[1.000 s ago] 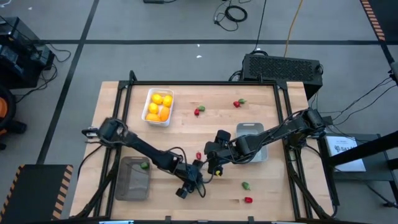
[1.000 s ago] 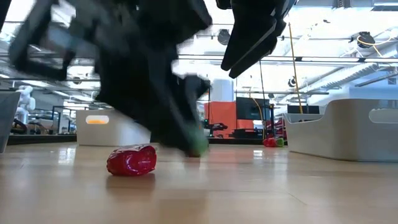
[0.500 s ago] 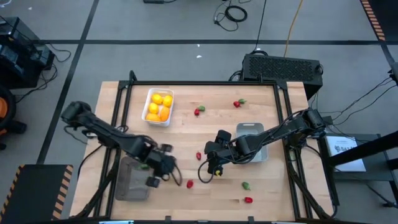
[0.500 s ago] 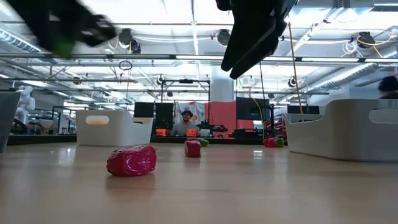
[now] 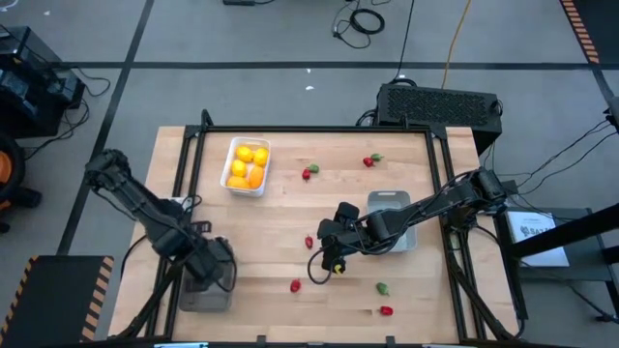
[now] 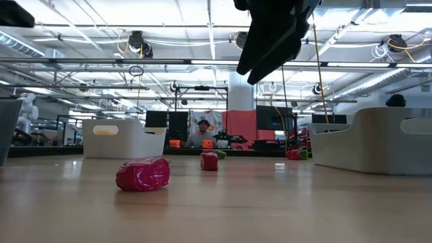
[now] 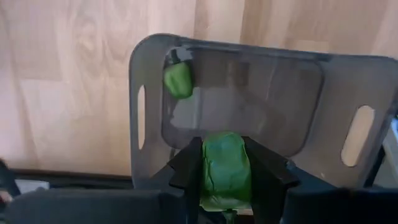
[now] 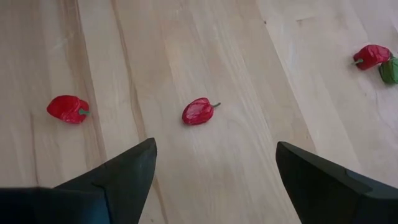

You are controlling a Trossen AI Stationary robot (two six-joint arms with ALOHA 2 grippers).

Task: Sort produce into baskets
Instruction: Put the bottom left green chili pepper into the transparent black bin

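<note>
My left gripper (image 5: 217, 270) hangs over the dark grey basket (image 7: 142, 81) at the table's near left, shut on a green piece (image 7: 225, 167). Another green piece (image 7: 178, 79) lies in a corner of that basket. My right gripper (image 5: 334, 254) is open and empty above mid-table, over a red piece (image 8: 199, 111), with a second red piece (image 8: 67, 108) beside it. The white basket (image 5: 247, 166) holds yellow and orange fruits. The light grey basket (image 5: 391, 205) lies partly under my right arm. My left gripper pinches the green piece between its two fingers, one on either side (image 7: 205, 171). The fingers come from above, pointing down. The piece is lifted clear, above the dark grey basket's inside.
Loose red pieces lie at mid-table (image 5: 309, 242), nearer the front (image 5: 295, 285) and at the front right (image 5: 386, 310), with a green piece (image 5: 383, 288) close by. Two red and green pairs (image 5: 309, 172) (image 5: 372, 159) lie at the far side. A black box (image 5: 440, 104) stands beyond the far edge.
My left gripper has risen from the table's near middle with the green piece. It has swung quickly toward the table's left edge, ending over the dark grey basket. The red piece that lay beside it stays where it was.
</note>
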